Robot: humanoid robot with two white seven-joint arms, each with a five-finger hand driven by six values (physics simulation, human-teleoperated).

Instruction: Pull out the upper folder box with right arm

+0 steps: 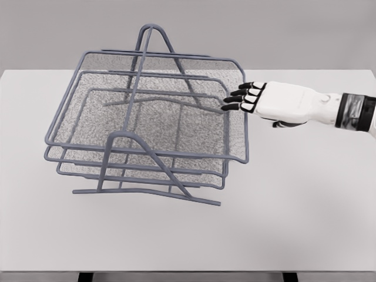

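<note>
grey wire and mesh make up the upper folder box (pixel 147 106), the top tray of a stacked rack (pixel 147 194) that sits left of centre on the white table (pixel 294 223). the tray lies tilted in our view, its right rim running down from the far corner to the near corner, and a lower tray (pixel 141 173) shows just beneath it.

our right hand (pixel 276 104) comes in from the right, level with that rim. its dark fingertips (pixel 235 100) sit at the rim wire, loosely extended and a little curled, gripping nothing as far as we can tell; whether they touch the wire we cannot say.

to do this step well, we judge that the fingers should hook over or under the rim wire and close firmly before any pull, and the pull should follow the tray's slide line, so the whole rack does not drag or tip.

right of the rack the table is bare up to its edge, which gives the arm room to draw back. the near edge lies well apart from the rack's feet.
</note>
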